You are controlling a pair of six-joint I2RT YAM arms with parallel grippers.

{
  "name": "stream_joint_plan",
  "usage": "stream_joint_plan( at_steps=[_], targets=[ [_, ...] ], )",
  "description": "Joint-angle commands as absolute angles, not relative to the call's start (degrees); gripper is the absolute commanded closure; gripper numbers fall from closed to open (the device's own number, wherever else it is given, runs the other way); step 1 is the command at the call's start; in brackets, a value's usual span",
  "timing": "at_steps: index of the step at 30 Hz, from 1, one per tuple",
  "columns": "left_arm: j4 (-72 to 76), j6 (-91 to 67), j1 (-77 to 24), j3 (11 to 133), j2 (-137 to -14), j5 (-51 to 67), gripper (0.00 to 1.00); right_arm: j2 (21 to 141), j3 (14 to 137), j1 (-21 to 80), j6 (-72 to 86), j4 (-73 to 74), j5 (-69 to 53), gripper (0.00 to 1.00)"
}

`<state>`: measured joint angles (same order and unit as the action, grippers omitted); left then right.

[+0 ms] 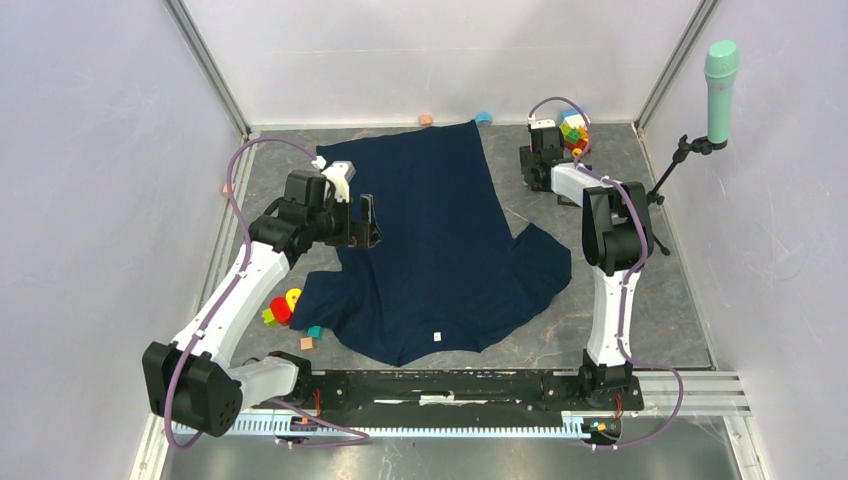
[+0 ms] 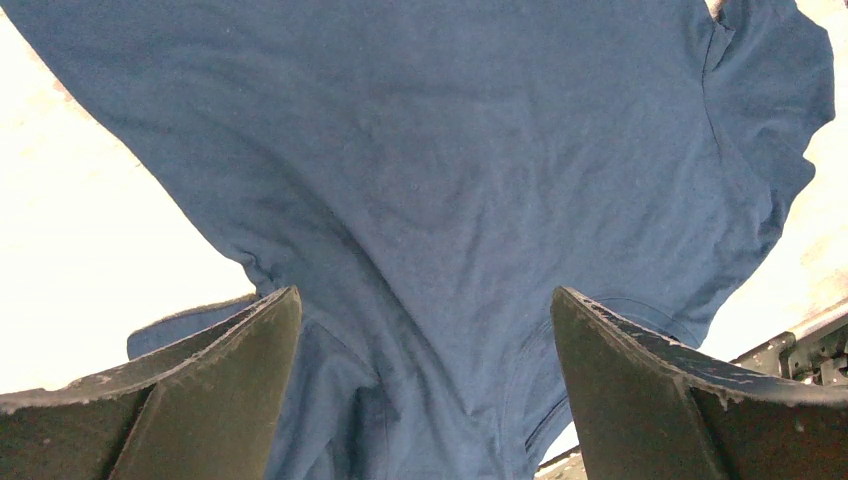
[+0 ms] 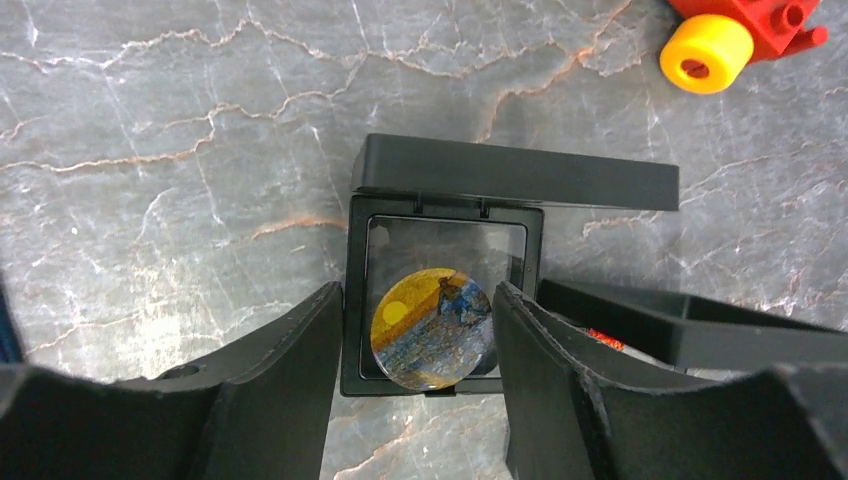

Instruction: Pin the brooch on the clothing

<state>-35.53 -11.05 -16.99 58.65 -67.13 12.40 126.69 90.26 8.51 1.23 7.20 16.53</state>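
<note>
The left arm bends up from its base and reaches to the left edge of the shirt; the left claw hangs over the cloth with jaws spread wide, holding nothing; the right arm stretches to the far right corner, elbow raised; the right claw points down over an open case, its jaws partly apart on either side of the brooch; whether the fingers touch it I cannot tell. The shirt lies spread flat in the middle of the surface, hem toward the far wall, sleeves nearer the arms; it is plain dark navy, soft and lightly creased. The brooch, well apart from the shirt, is a round glossy disc painted yellow, orange and blue, lying in the case's square black frame on a clear sheet; a flat black lid lies along the frame's far side. The surface is grey marble veined white and rust; a yellow wheel on a red toy lies near.
</note>
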Motion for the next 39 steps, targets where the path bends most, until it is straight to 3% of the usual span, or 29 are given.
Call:
stream_joint_plan(
  at_steps=[1, 22, 33, 39],
  targets=[
    [-33.84, -9.61, -16.83, 58.45, -67.00, 13.58, 0.00, 123.02, 86.98, 8.43, 3.53, 8.42, 15.29, 0.39],
    [-33.76, -9.67, -16.87, 58.32, -66.80, 13.38, 0.00, 116.06, 80.54, 9.74, 3.30, 6.47, 13.24, 0.61],
    [-33.08, -9.89, -16.87, 57.87, -66.66, 14.90, 0.00, 108.35, 75.37, 13.26, 0.45, 5.10, 12.07, 0.65],
    [-29.73, -13.13, -16.94, 57.13, -67.22, 22.68, 0.00, 98.27, 63.26, 18.02, -0.69, -3.39, 6.55, 0.66]
  ],
)
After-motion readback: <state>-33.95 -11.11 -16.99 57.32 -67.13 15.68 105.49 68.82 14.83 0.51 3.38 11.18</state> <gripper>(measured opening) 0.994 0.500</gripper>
